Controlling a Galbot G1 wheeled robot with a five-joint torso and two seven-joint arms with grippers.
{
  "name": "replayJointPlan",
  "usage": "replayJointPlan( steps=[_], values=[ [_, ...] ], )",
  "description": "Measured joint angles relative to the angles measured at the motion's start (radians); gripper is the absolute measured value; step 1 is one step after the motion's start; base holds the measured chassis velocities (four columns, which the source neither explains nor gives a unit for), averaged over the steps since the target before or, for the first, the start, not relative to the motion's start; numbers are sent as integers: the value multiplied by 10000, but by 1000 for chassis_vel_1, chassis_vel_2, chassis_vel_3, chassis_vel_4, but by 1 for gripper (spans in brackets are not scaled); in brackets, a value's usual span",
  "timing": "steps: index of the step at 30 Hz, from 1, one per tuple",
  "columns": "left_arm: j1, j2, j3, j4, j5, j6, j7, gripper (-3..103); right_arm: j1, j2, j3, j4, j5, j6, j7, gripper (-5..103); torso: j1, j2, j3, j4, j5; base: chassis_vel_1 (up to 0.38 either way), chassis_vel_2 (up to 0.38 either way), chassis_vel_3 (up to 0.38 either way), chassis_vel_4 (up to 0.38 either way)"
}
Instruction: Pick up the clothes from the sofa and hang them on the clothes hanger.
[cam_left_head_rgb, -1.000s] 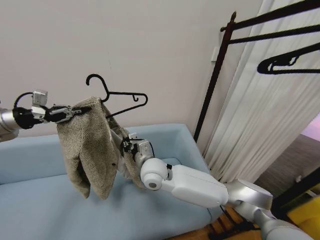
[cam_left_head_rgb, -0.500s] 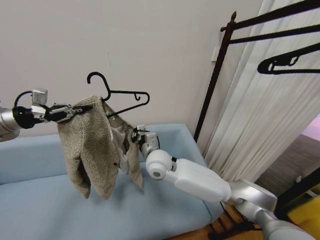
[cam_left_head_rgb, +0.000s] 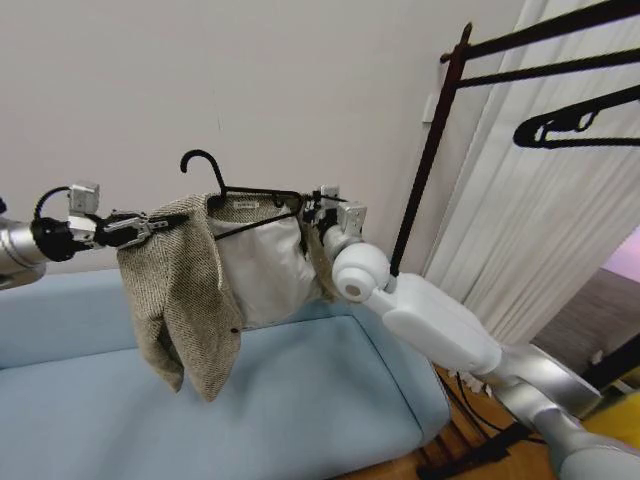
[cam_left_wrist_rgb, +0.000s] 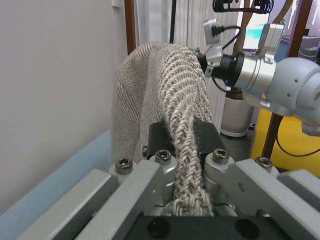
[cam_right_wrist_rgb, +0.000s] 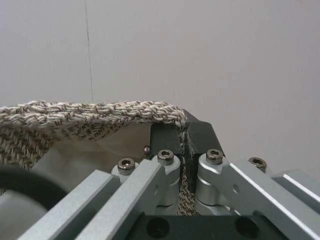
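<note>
The tweed jacket (cam_left_head_rgb: 185, 300) is off the sofa (cam_left_head_rgb: 330, 400), stretched mid-air over the black hanger (cam_left_head_rgb: 260, 190); left gripper (cam_left_head_rgb: 163, 221) and right gripper (cam_left_head_rgb: 310, 212) fingers clamp its shoulders. Hanging it on the far-right rack (cam_left_head_rgb: 432, 150) remains

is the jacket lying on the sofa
No, the jacket hangs in the air above the sofa, gripped by the left hand and the right hand.

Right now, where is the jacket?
Head view: the jacket hangs partly on the hanger above the sofa, held between the left end effector and right end effector.
</note>
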Motion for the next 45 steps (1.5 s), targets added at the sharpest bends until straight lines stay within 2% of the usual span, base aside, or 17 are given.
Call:
replayJointPlan(
  steps=[6,10,15,22,26,27,29,32,39,45],
  values=[
    [12,-234,90,-1,333,128,-7,5,235,-447,-204,164,-278,-99,-487,2,0,0,0,1,0,0,0,0,0],
    [11,-636,261,-192,790,269,-518,5,479,-1160,-573,572,-259,-254,-843,2,-1,0,0,-1,0,0,0,0,0],
    [6,-940,344,-373,989,296,-1031,5,764,-1753,-1015,832,-22,-345,-1139,2,0,0,0,-1,0,0,0,0,0],
    [-26,-1120,350,-604,1131,301,-1677,5,1151,-2109,-1650,1120,630,-534,-1277,2,0,0,0,-1,1,0,0,0,0],
    [-44,-1233,345,-903,1175,308,-1976,5,1715,-1769,-1982,1248,1973,-776,-707,2,0,-1,0,0,1,0,0,0,0],
    [-44,-1233,345,-903,1175,308,-1976,5,1715,-1769,-1982,1248,1973,-776,-707,2,0,-1,0,0,1,0,0,0,0],
    [-44,-1289,346,-957,1253,308,-2033,5,2074,-1429,-1980,1208,2842,-913,-320,2,-1,-1,0,2,-2,0,0,0,0],
    [-28,-1356,358,-953,1490,308,-2043,5,2570,-1025,-1827,1104,3586,-1019,72,2,0,0,0,3,-2,0,0,0,0],
    [-40,-1461,440,-853,1766,308,-2182,5,3426,-721,-1560,1182,4446,-1175,404,2,0,0,0,-2,-2,0,0,0,0],
    [-212,-1555,519,-836,1695,357,-2533,5,4042,-129,-1200,1318,6069,-1220,1134,2,0,0,-1,-1,-3,0,0,0,0]
  ],
)
